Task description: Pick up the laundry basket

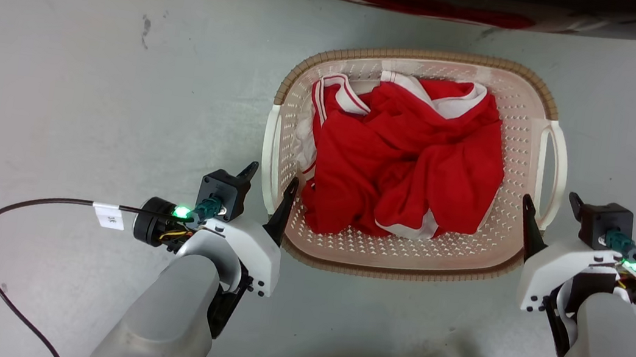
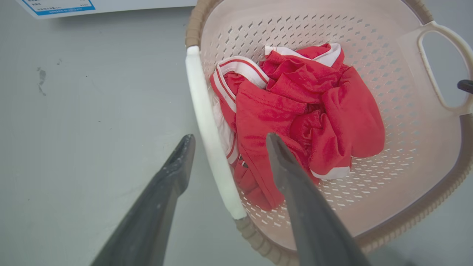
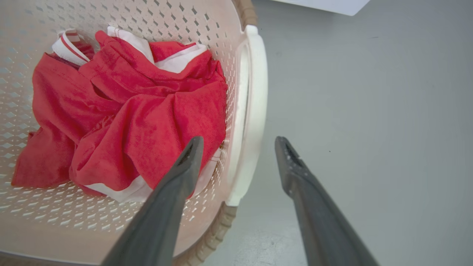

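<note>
Both wide-spread, left hand (image 1: 272,175) and right hand (image 1: 550,200) flank the laundry basket (image 1: 420,55) holding a red garment (image 1: 406,159).

The laundry basket (image 1: 524,107) is cream-white, its walls dotted with rows of small diamond holes; its rim (image 1: 420,54) is tan with a woven look, its loop handles (image 1: 559,173) white. The garment (image 1: 412,166) inside is red with white bands and thin red stripes. The floor (image 1: 91,81) is plain grey.
</note>
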